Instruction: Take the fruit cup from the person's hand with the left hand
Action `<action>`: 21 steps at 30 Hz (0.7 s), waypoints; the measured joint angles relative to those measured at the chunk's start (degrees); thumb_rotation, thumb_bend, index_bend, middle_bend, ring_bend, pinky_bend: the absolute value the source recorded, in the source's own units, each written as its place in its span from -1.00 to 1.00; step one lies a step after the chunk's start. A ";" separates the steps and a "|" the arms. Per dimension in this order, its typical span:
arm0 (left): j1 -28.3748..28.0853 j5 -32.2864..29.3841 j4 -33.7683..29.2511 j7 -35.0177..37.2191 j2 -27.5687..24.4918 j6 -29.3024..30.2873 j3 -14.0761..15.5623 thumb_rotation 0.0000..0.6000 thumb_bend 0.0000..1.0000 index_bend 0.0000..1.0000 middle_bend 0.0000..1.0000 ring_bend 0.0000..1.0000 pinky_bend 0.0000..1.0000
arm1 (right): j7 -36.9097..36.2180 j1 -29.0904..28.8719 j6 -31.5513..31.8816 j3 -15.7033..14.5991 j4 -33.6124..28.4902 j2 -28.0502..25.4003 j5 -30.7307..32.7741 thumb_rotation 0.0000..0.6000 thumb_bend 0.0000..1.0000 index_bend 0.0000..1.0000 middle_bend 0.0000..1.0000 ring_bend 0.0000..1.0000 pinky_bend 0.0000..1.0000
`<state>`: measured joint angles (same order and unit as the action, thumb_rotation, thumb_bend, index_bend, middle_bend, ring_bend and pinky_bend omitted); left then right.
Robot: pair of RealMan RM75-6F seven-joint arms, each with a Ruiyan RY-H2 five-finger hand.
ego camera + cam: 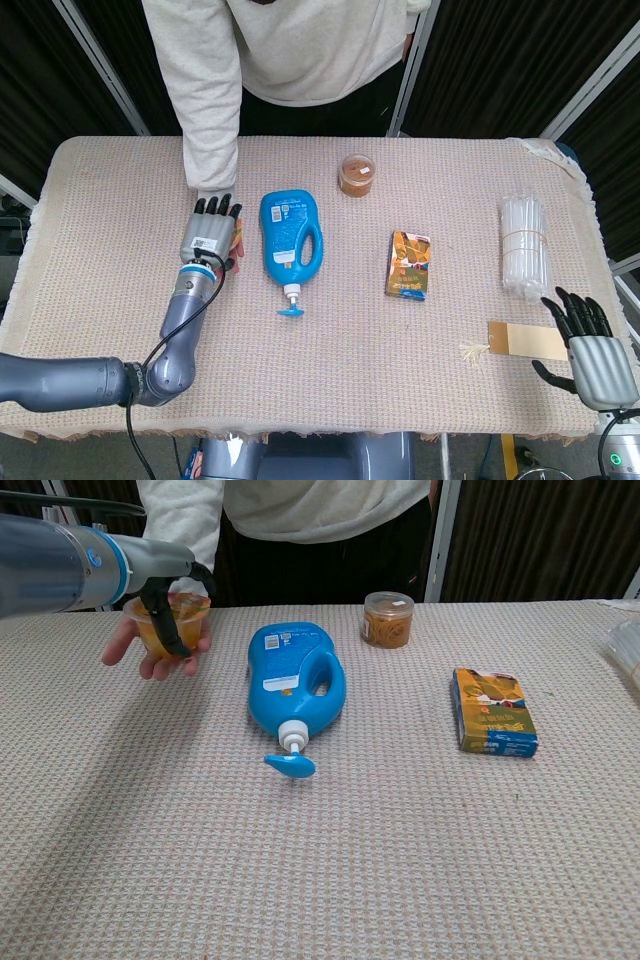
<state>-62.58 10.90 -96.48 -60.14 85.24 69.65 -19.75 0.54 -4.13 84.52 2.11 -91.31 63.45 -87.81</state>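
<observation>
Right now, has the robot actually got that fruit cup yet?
Nearly. The left hand has reached the fruit cup, with a dark finger wrapping its front. The cup sits on the person's hand. Still to come: lifting it away. The right hand rests idle.

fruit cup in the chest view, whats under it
The clear plastic fruit cup sits on the person's bare palm. The robot's left hand covers part of the cup.

Glossy plastic bottle (296,680), rough woven tablecloth (400,830)

Clear fruit cup (172,622), upright, on person's palm (150,658)
</observation>
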 measured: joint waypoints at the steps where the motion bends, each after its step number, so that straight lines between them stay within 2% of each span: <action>1: -0.19 -0.43 0.27 -0.25 0.22 0.09 0.07 1.00 -0.41 -0.64 -1.00 -0.99 -0.75 | -0.03 0.01 -0.06 0.00 -0.02 -0.04 0.06 1.00 -0.78 -0.78 -1.00 -1.00 -1.00; 4: -0.78 -1.52 1.37 -1.00 1.05 0.45 0.45 1.00 -0.38 -0.48 -0.94 -0.93 -0.67 | -0.08 0.05 -0.04 -0.01 -0.07 -0.11 0.09 1.00 -0.78 -0.78 -1.00 -1.00 -1.00; 5: -0.93 -1.92 1.64 -1.12 1.32 0.50 0.55 1.00 -0.36 -0.38 -0.86 -0.86 -0.61 | -0.12 0.07 -0.05 -0.04 -0.13 -0.15 0.07 1.00 -0.78 -0.78 -1.00 -1.00 -1.00; 7: -1.11 -2.40 2.02 -1.22 1.68 0.47 0.66 1.00 -0.26 -0.09 -0.60 -0.64 -0.43 | -0.21 0.09 -0.11 -0.10 -0.23 -0.26 0.06 1.00 -0.78 -0.78 -1.00 -1.00 -1.00; 9: -1.24 -2.46 2.25 -1.10 1.95 0.51 0.70 1.00 -0.09 0.22 -0.24 -0.35 -0.20 | -0.25 0.12 -0.07 -0.06 -0.28 -0.29 0.11 1.00 -0.78 -0.78 -1.00 -1.00 -1.00; 11: -1.24 -1.80 2.30 -0.69 2.13 0.79 0.73 1.00 0.02 0.38 -0.08 -0.22 -0.08 | -0.23 0.15 -0.02 -0.06 -0.25 -0.28 0.11 1.00 -0.78 -0.78 -1.00 -1.00 -1.00; 14: -1.01 0.98 2.29 0.76 2.42 1.52 0.90 1.00 0.08 0.52 0.02 -0.14 -0.02 | -0.16 0.19 0.06 -0.03 -0.25 -0.25 0.16 1.00 -0.78 -0.78 -1.00 -1.00 -1.00; 21: 1.24 11.64 0.78 7.40 2.27 3.74 2.10 1.00 0.10 0.58 0.06 -0.10 0.01 | 0.08 0.24 0.02 0.05 -0.36 -0.22 0.41 1.00 -0.78 -0.77 -1.00 -1.00 -1.00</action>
<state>-61.34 22.55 -95.70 -52.74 87.51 73.39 -17.65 0.62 -3.89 84.55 2.16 -91.67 63.23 -87.40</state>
